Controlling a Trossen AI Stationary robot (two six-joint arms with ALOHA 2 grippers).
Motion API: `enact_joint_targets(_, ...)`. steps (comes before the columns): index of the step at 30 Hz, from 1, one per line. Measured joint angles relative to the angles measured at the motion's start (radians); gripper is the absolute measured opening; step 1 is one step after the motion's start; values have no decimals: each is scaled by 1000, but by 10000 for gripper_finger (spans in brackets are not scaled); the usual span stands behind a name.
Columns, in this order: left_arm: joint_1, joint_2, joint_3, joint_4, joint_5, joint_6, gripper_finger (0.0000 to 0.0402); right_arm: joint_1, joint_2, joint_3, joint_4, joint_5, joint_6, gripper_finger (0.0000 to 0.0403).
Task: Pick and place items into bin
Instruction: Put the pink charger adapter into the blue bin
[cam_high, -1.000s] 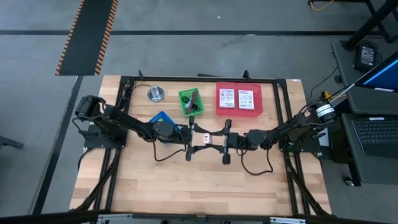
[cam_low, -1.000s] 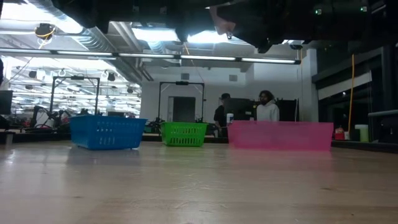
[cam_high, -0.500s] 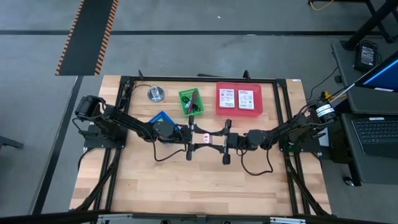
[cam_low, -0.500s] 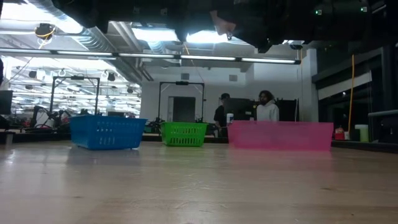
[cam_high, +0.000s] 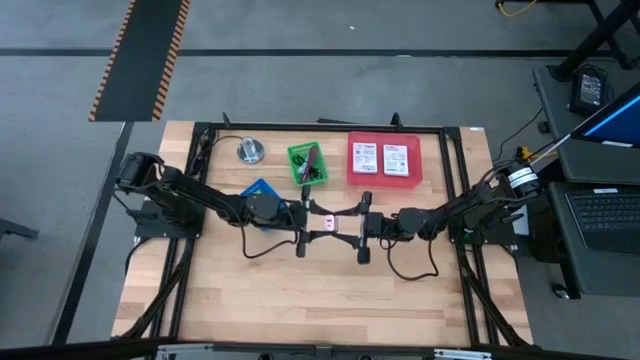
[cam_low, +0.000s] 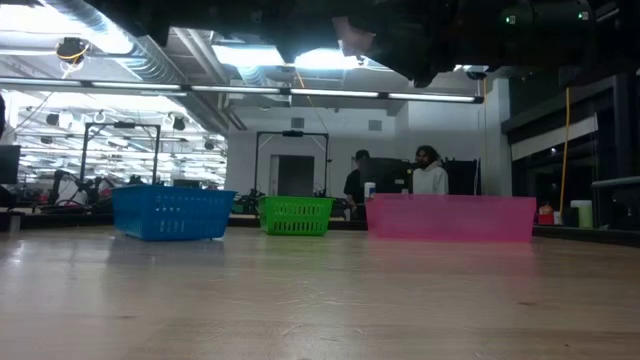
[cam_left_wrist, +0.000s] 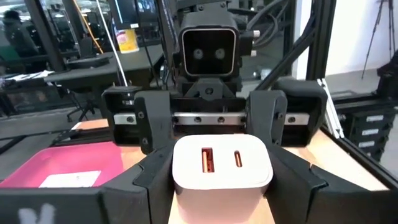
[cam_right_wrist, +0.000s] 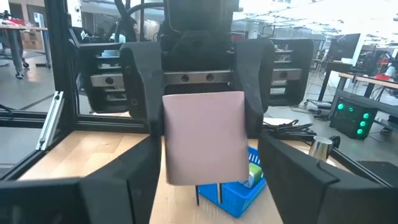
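Handover above mid-table. Left gripper (cam_high: 305, 231) fingers closed on the charger (cam_high: 331, 223), taking it. Right gripper (cam_high: 360, 229) fingers spread, letting go. 3 bins: blue (cam_high: 262, 187), green (cam_high: 308, 165), pink (cam_high: 385, 161), behind.

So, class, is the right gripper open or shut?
Open: the right gripper's fingers stand clear either side of the charger, which the left gripper holds.
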Motion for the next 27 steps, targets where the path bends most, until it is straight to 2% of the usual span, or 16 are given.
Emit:
enact_joint_targets(6,0,-80,-2,-148,-27,4,190,0,-2,1,8,2,-20,253)
enact_joint_targets(16,-15,-247,-2,-447,-125,12,190,0,-10,2,7,37,-29,223)
enact_joint_targets(21,-38,-337,-2,-655,-196,-27,190,0,-10,1,-9,38,-31,172)
enact_joint_targets(27,-41,-404,-2,-918,-309,-206,190,-1,-10,1,-21,40,-30,77)
